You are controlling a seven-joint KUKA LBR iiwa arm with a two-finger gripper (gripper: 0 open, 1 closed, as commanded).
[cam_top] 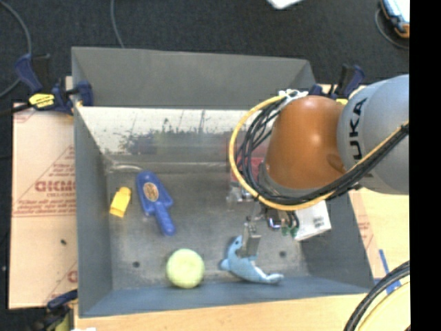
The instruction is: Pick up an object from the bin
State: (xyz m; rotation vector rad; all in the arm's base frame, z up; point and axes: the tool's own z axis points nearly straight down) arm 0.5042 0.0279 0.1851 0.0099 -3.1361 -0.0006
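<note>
Camera view from above puts a pale blue dolphin-shaped toy (249, 272) near the front wall of the grey bin (207, 126), right of the middle, lying on its side with one end raised toward the arm. The gripper (251, 243) hangs straight over that raised end, low in the bin and touching or almost touching it; which of the two cannot be made out, and whether the claw is open or closed cannot be told either, so no hold on the toy can be stated. Just left of the dolphin, also close to the front wall, sits a yellow-green ball (185, 267), apart from it. Farther back and to the left lies a dark blue scoop-like toy (155, 200) with its handle pointing toward the front, and beside it, nearer the left wall, a small yellow block (120, 201). Above the gripper, the wrist carries an orange cover (303, 143) ringed by looping black and yellow cables (238, 158).
</note>
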